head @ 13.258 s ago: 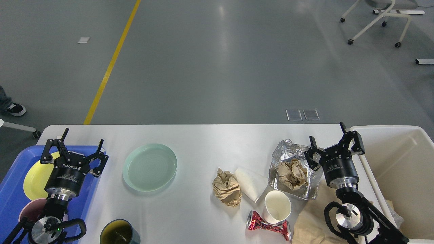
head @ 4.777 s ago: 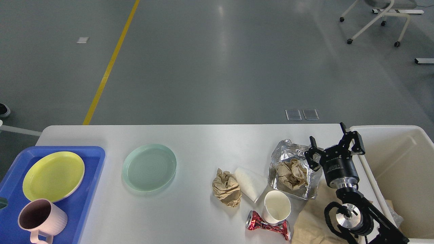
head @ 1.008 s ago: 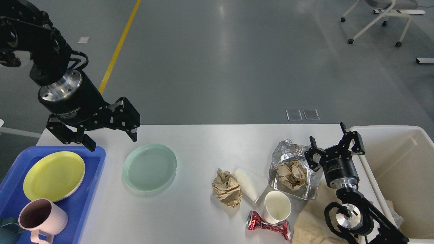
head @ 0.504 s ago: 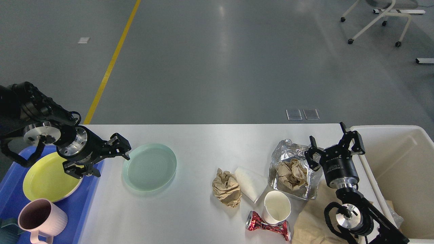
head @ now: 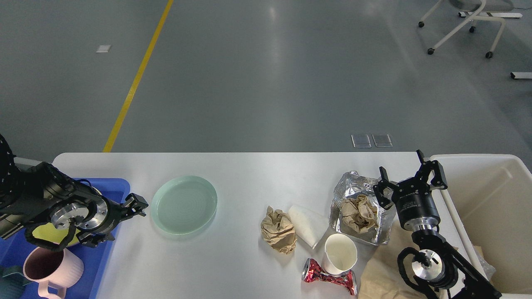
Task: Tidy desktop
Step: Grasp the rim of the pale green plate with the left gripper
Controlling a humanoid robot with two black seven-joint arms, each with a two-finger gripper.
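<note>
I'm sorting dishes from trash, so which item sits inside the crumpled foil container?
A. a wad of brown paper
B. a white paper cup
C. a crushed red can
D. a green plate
A: a wad of brown paper lies inside the foil container; the can, cup and plate sit outside it on the desktop.

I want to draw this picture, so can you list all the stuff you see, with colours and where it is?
desktop: 1, white, across the view
tray: 1, blue, left edge
yellow plate: 1, in tray, mostly hidden
mug: 1, pink, tray front
green plate: 1, pale green, left of centre
paper wads: 2, brown, one on desktop, one in foil
foil: 1, silver, right
white wrapper: 1, beside wad
cup: 1, white, front right
can: 1, red, crushed, by cup
bin: 1, cream, far right
chair: 1, white, top right
left end effector: black, beside green plate
right end effector: black, open, by foil
</note>
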